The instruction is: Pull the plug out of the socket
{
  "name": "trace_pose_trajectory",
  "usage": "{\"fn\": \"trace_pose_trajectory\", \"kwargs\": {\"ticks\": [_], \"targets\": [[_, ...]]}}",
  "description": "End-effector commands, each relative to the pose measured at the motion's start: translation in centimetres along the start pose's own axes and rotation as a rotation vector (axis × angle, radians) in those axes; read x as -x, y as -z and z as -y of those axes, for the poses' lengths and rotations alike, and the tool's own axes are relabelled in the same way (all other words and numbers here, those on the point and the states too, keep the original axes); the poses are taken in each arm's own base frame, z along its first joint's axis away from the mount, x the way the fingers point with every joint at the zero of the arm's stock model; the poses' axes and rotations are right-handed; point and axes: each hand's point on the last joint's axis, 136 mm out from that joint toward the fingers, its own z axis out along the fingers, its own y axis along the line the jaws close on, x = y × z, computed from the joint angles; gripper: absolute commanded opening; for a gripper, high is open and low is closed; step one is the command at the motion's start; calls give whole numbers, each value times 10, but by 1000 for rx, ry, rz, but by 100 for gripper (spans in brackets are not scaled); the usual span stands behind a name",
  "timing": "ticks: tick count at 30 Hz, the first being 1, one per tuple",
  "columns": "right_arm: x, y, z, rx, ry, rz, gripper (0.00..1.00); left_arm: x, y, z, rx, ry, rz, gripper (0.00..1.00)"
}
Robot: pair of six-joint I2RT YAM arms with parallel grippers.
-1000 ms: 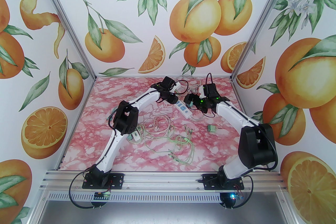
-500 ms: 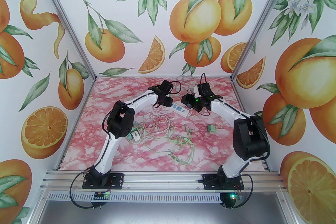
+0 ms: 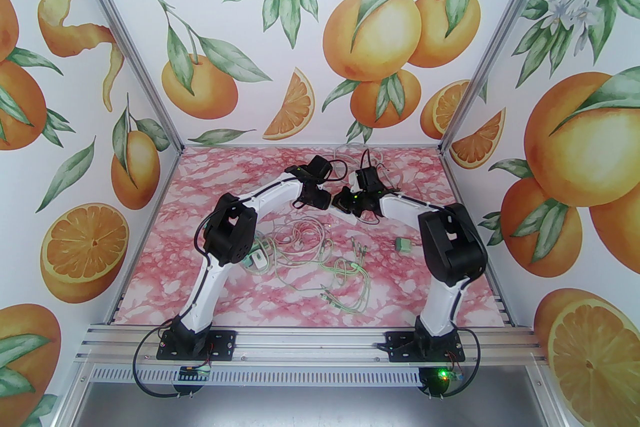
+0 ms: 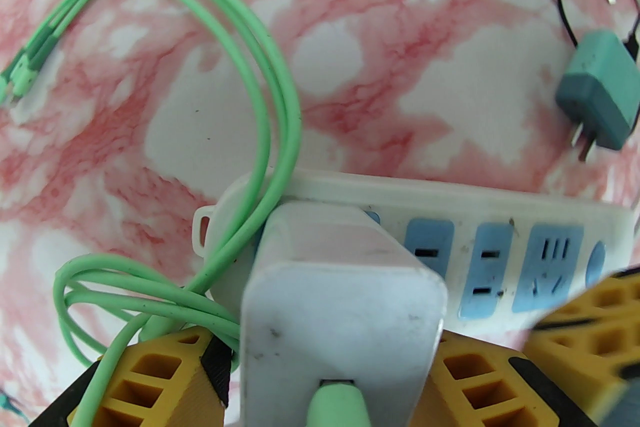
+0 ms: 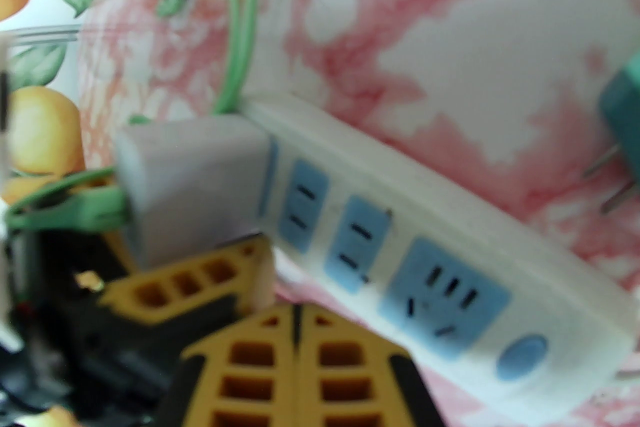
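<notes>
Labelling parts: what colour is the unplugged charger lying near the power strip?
The charger is teal, clearest in left wrist view.

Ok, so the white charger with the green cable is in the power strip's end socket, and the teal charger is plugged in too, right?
No: the teal charger lies loose on the table, prongs bare, apart from the power strip, as the left wrist view shows. The white charger is plugged in.
</notes>
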Motion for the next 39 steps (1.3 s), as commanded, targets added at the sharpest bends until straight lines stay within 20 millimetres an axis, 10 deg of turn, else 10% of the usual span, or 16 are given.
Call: {"fn": "trace_pose_trajectory", "kwargs": {"ticks": [1, 20, 39], "targets": [[14, -6, -4, 20, -28, 48, 0, 14, 12, 3, -59, -83, 28, 58], [14, -17, 29, -105, -26, 16, 0, 29, 51, 8, -143, -72, 78, 60], [11, -19, 29, -113, -18, -16, 0, 38, 25, 12, -178, -111, 105, 52]]}}
